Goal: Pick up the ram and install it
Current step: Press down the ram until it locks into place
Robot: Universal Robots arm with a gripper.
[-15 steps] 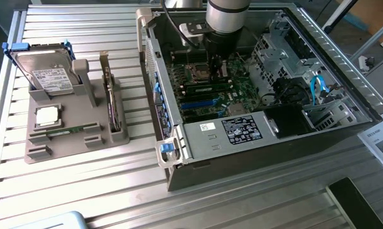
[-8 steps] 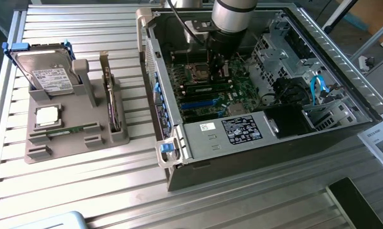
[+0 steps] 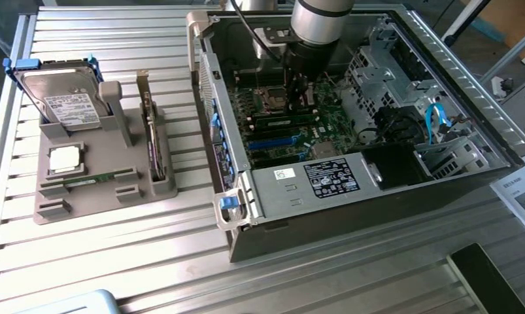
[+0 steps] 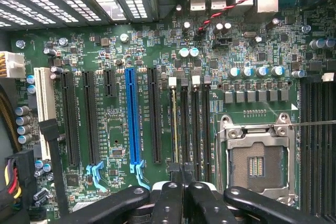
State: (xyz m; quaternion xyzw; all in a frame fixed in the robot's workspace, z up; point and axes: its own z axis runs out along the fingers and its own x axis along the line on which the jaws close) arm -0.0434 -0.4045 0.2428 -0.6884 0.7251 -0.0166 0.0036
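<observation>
**Gripper closed over the memory slots, ram seated on edge**

Inside the open computer case (image 3: 350, 124), the gripper (image 3: 299, 88) hangs over the motherboard (image 4: 131, 40), its fingers (image 4: 169, 203) pressed together. Just ahead of them in the wrist view, the ram (image 4: 174, 124) stands on edge in 1 of the memory slots (image 4: 195, 124), beside the empty CPU socket (image 4: 257, 161). Near the bench's far edge on the exterior view's left, a grey parts holder (image 3: 87, 186) carries a hard drive (image 3: 66, 101), a second green stick (image 3: 101, 177) and an upright card (image 3: 149, 134).
</observation>
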